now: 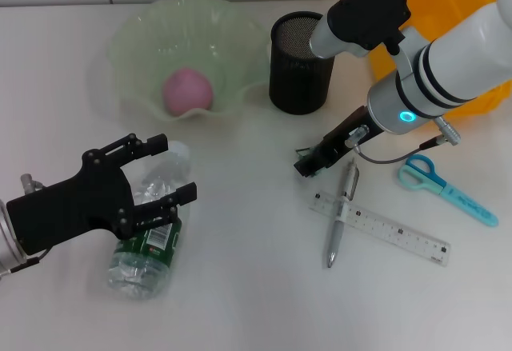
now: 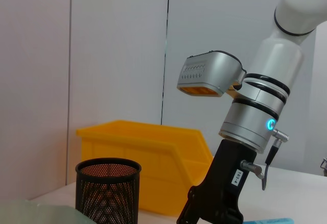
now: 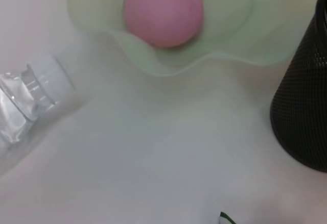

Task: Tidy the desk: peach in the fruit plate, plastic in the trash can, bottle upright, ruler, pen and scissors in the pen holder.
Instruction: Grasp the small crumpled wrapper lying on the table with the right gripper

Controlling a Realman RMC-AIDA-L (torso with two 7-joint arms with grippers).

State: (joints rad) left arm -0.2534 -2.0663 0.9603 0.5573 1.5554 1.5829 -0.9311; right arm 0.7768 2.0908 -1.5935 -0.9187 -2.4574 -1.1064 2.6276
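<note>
On desk (image 1: 240, 303): one bottle (image 1: 148, 243), one peach (image 1: 188, 91).

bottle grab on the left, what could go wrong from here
The bottle lies on its side with the open left gripper hovering above it; thin crinkled plastic may crush or slip. The right gripper is low beside the pen, which crosses the ruler, so picking one could drag the other.

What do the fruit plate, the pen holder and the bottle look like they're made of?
Fruit plate: probably translucent pale green plastic or glass; the table shows through its wavy rim.
Pen holder: black wire mesh, likely metal, with a matte finish; fine perforations show in its wall.
Bottle: thin clear plastic, lying on its side with crinkled, glossy walls, a white cap and a green label.
</note>
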